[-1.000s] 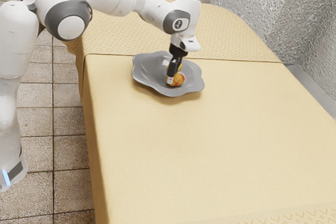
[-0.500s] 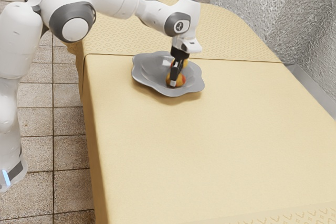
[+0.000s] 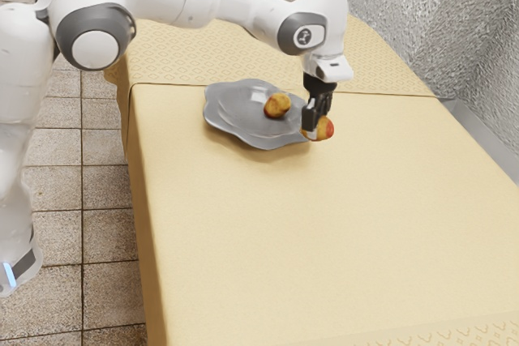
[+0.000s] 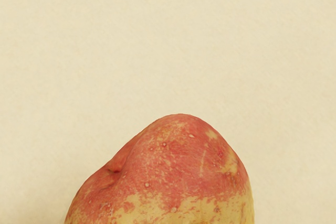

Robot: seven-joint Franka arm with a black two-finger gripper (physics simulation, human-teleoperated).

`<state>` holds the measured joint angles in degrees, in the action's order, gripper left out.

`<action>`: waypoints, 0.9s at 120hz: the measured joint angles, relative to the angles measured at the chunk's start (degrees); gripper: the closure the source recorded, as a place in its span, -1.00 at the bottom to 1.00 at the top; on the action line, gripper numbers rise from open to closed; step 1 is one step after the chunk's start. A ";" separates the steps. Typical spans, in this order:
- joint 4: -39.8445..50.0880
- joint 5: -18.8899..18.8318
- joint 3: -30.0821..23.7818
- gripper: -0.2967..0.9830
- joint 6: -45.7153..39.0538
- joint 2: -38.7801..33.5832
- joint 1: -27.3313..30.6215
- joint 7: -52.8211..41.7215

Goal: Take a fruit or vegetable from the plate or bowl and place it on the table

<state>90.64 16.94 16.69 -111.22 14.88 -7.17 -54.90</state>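
Gripper: the black gripper (image 3: 317, 126) points down beside the plate; its fingers are pinching the red-and-yellow produce (image 3: 326, 128) from two sides.
Produce: at the fingertips, directly under the hand; out past the plate's rim on the exterior view's right, seemingly above the desk (image 3: 300, 224); its red end juts away from the plate; in the wrist view pale cloth (image 4: 173, 40) lies beyond it; full long axis hidden, cannot tell.
Plate: grey, wavy rim (image 3: 217, 121); just beside the gripper, toward the exterior view's left; a second yellow-red piece (image 3: 277, 105) rests in it, apart from the held one.
Step in hand: judged as the carry from plate to desk; pick done, placing still to do.
Next move: a little farther from the rim, then straight down, since the load hangs below the gripper; then release.
Risk: lowering too near the rim could catch it; the rounded piece may roll once freed.
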 joint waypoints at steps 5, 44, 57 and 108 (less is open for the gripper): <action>-0.43 0.02 -0.06 0.12 -0.28 -0.04 -2.12 0.02; -4.30 -0.07 -2.03 -0.06 -1.29 0.45 -7.02 0.27; -4.46 -0.01 -2.48 -0.32 -1.32 0.49 -7.38 0.00; -8.97 -7.11 -2.83 -0.52 0.29 -9.46 -12.22 51.20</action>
<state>81.67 9.84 13.86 -110.93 5.42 -19.39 -3.70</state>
